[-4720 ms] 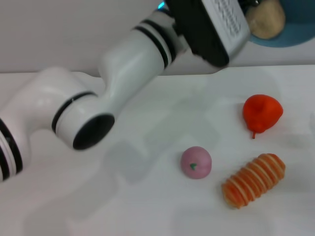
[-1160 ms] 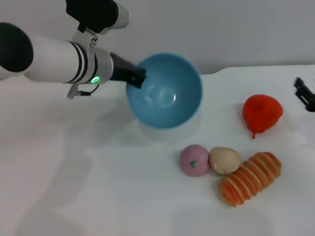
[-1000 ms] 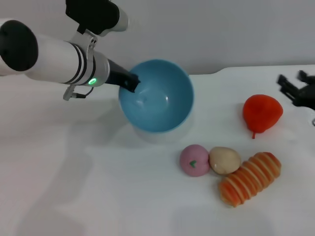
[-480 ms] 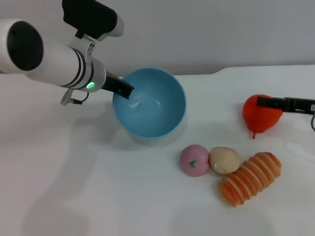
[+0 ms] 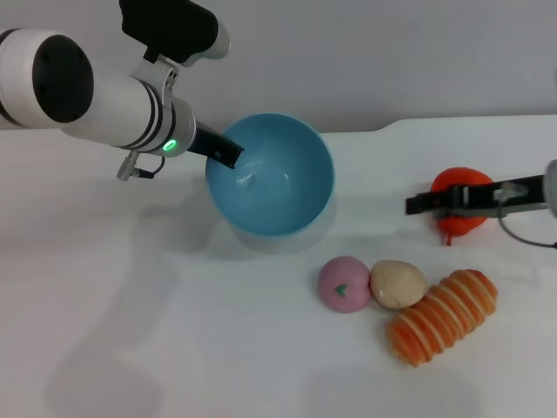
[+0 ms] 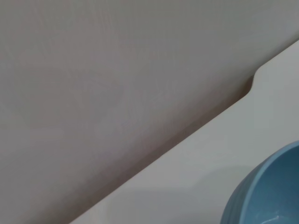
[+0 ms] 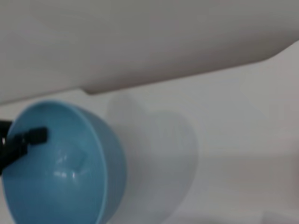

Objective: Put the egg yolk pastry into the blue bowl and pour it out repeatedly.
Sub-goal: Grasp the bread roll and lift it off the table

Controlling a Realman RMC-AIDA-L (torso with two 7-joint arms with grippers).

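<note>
Left gripper (image 5: 228, 155) clamped on rim of blue bowl (image 5: 271, 177), bowl tipped, opening facing camera, plain inside. Right gripper (image 5: 418, 205) over red fruit (image 5: 461, 209), jaw gap unreadable. Egg yolk pastry (image 5: 397, 284) on table (image 5: 174, 348), touching pink ball (image 5: 345, 285) and ridged bread (image 5: 446, 317).

Even bright light, soft shadows; right wrist view blurry.

left hand (image 5: 228, 155) grips blue bowl (image 5: 271, 177) rim | egg yolk pastry (image 5: 398, 284) on table (image 5: 174, 348)
</note>
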